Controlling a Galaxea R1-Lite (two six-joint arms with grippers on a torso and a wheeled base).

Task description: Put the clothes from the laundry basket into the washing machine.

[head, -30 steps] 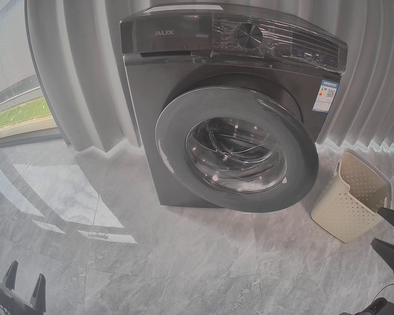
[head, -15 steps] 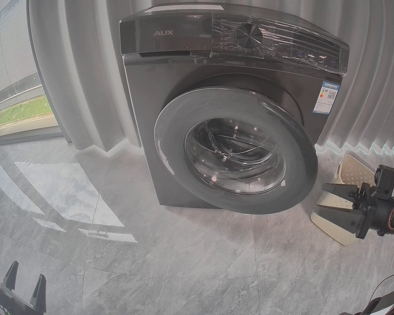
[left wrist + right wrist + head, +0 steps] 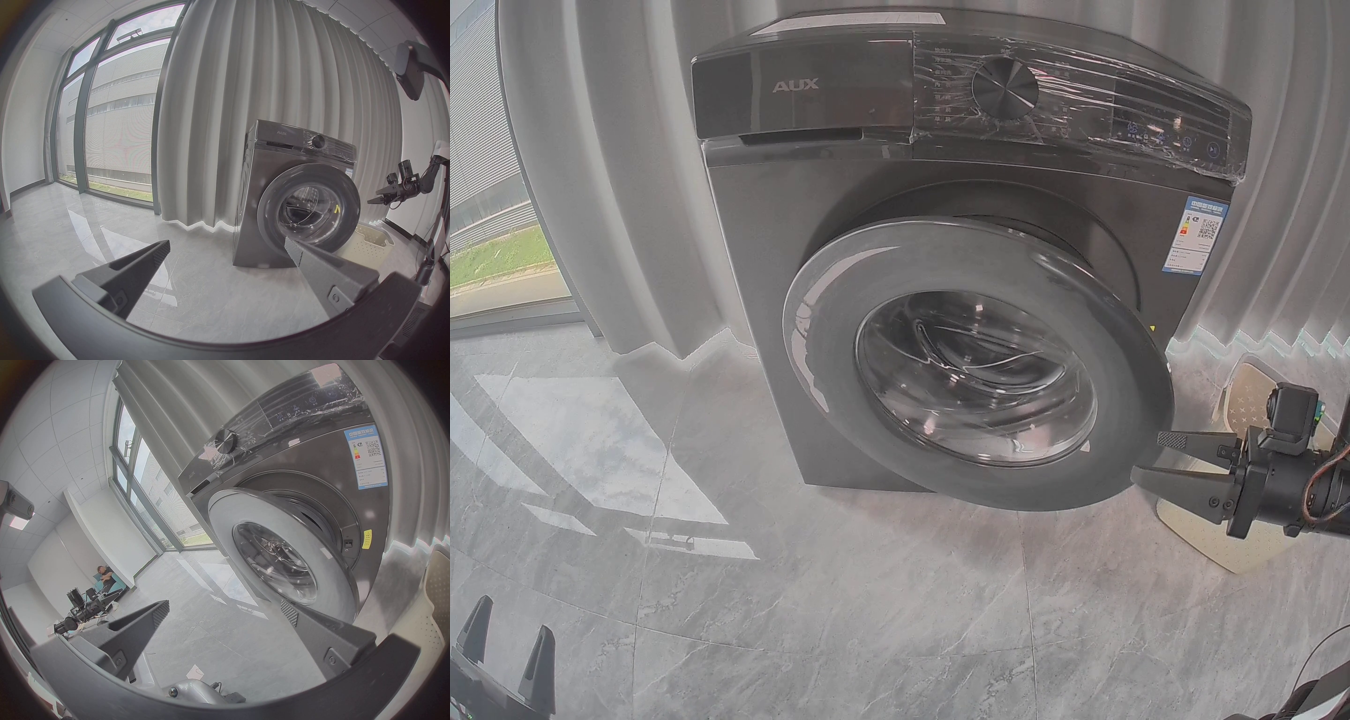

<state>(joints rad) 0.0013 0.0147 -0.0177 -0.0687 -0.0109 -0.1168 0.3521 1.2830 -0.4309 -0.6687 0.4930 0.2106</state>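
Observation:
The dark grey washing machine (image 3: 759, 216) stands before a curtain, its round glass door (image 3: 1106, 375) swung partly open. My right gripper (image 3: 1148, 457) is open and empty, its fingertips just off the door's lower right rim. In the right wrist view that gripper (image 3: 225, 608) faces the door (image 3: 300, 547). Behind it on the floor is the cream perforated laundry basket (image 3: 1247, 398), partly hidden by the arm; the inside that shows (image 3: 370, 236) is bare. My left gripper (image 3: 511, 623) is open and low at the near left, far from the machine (image 3: 262, 187).
Grey curtains (image 3: 619, 187) hang behind and beside the machine. A large window (image 3: 497, 244) is at the far left. Glossy tiled floor (image 3: 825, 581) stretches open in front of the machine. The basket (image 3: 436, 594) sits close to the machine's right side.
The head camera has shifted closer to the machine. My right gripper came in from the right edge and moved left to the door's lower right rim. The left gripper has moved slightly.

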